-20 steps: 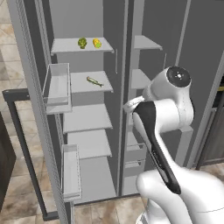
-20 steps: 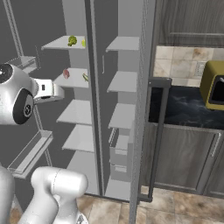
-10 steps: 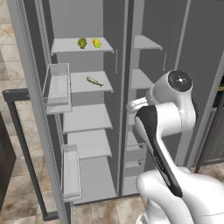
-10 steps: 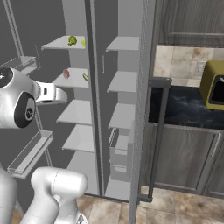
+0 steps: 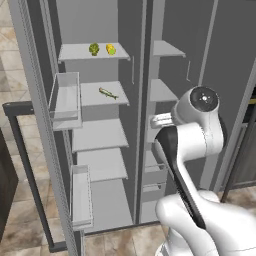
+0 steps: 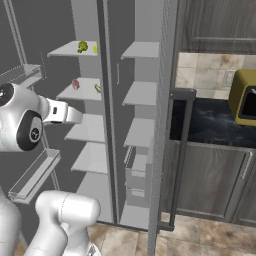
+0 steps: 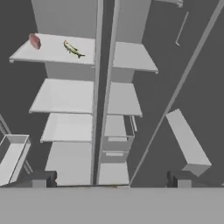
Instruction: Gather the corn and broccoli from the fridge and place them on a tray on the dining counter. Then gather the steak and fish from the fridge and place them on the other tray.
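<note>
Nearest us, our gripper [image 7: 109, 179] with jaws spread wide and nothing between them, facing the open fridge [image 5: 170, 45], beyond it the steak [image 7: 34, 41] and fish [image 7: 73, 49] on one shelf, broccoli [image 5: 93, 48] beside corn [image 5: 111, 49] on the shelf above.

The fridge [image 5: 100, 210] stands open in front of the robot, and a wall down its middle splits it into a left half and a right half. On the top shelf [image 5: 75, 51] of the left half, the broccoli [image 5: 93, 48] sits left of the corn [image 5: 110, 49], close beside it. One shelf lower, the fish [image 5: 108, 93] lies near the middle wall. The steak [image 6: 75, 84] lies on that same shelf, further from the wall, well apart from the fish. The left door [image 5: 35, 125] carries two bins [image 5: 65, 100], one above the other. Right of the fridge is a kitchen counter [image 6: 215, 125], and an oven [image 6: 244, 97] sits on it.
</note>
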Available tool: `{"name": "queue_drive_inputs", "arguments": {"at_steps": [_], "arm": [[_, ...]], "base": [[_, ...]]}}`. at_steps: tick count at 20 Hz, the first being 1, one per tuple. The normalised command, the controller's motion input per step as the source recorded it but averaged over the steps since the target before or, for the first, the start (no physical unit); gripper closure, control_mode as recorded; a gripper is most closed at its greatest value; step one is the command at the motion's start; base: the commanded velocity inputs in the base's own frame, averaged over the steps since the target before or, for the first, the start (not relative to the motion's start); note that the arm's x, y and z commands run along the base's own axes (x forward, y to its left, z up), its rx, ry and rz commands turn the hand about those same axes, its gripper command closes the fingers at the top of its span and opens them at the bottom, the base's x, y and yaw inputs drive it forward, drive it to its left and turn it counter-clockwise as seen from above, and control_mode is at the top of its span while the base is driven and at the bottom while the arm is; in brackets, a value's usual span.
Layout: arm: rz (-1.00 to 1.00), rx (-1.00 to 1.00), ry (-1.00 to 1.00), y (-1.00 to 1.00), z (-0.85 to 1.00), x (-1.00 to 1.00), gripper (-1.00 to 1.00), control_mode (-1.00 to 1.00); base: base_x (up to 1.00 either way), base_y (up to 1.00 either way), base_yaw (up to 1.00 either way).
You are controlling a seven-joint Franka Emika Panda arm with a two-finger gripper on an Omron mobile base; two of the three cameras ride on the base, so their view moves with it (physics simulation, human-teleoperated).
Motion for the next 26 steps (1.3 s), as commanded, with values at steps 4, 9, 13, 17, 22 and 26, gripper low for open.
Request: {"name": "queue_drive_inputs", "arguments": {"at_steps": [4,9,13,17,22,26], "arm": [[0.02,0.02,0.0,-0.14,0.0,0.04,-1.0,-1.0],[0.13,0.01,0.11,-0.18,-0.03,0.0,-1.0,-1.0],[0.04,0.05,0.04,-0.01,-0.03,0.0,-1.0,-1.0],[0.04,0.02,0.01,0.0,-0.04,0.13,-1.0,-1.0],[0.07,0.02,0.01,0.0,-0.13,0.34,-1.0,-1.0],[0.0,0.0,0.0,0.0,0.0,0.0,-1.0,1.0]], "base": [[0.0,0.0,0.0],[0.0,0.0,0.0],[0.0,0.0,0.0],[0.0,0.0,0.0],[0.0,0.0,0.0],[0.4,0.01,0.07]]}}
